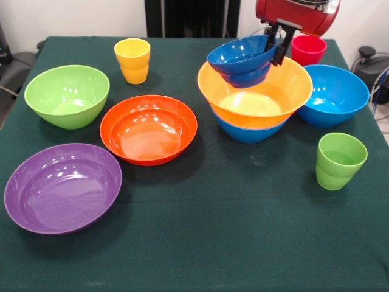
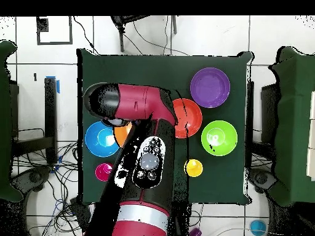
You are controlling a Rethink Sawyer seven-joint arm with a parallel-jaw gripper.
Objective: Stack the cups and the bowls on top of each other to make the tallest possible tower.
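Claw gripped rim of small blue bowl, tilted above yellow-orange bowl, over table's middle.

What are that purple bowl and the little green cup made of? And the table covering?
The purple bowl and green cup look like glossy moulded plastic: bright reflections, even solid colour. The table covering looks like matte dark green cloth, probably felt, with no shine, though its weave can't be made out.
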